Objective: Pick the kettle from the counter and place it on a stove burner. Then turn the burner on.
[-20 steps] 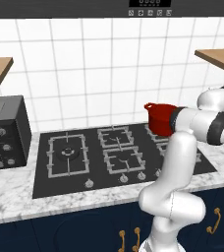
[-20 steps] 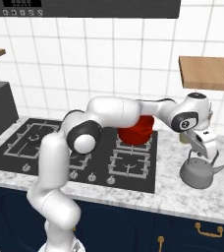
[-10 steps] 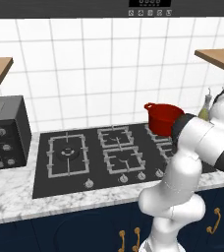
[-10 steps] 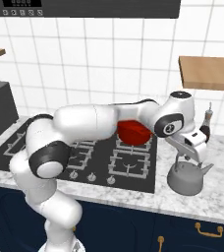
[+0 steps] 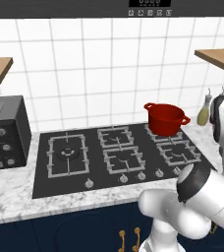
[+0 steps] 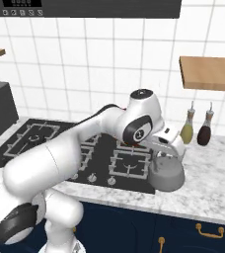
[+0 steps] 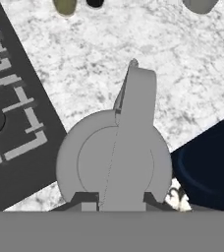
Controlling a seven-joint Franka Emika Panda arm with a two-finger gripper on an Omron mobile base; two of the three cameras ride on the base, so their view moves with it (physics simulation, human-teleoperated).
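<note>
The silver-grey kettle sits at the right edge of the black cooktop, partly over the marbled counter. My gripper is right above it, shut on the thin arched handle. In the hand view the kettle fills the middle, seen from above, with its handle running between my fingertips; I cannot tell whether it touches the counter. The stove burner, with its wide square grate, lies at the cooktop's far left. It also shows behind my arm as the stove burner.
A red pot stands on the back right burner. Two bottles stand by the wall to the right of the kettle. A dark oven sits left of the cooktop. Knobs line its front edge.
The arm has carried the kettle leftward along the counter, from well right of the cooktop to its right edge. The grip on the handle has stayed shut.
</note>
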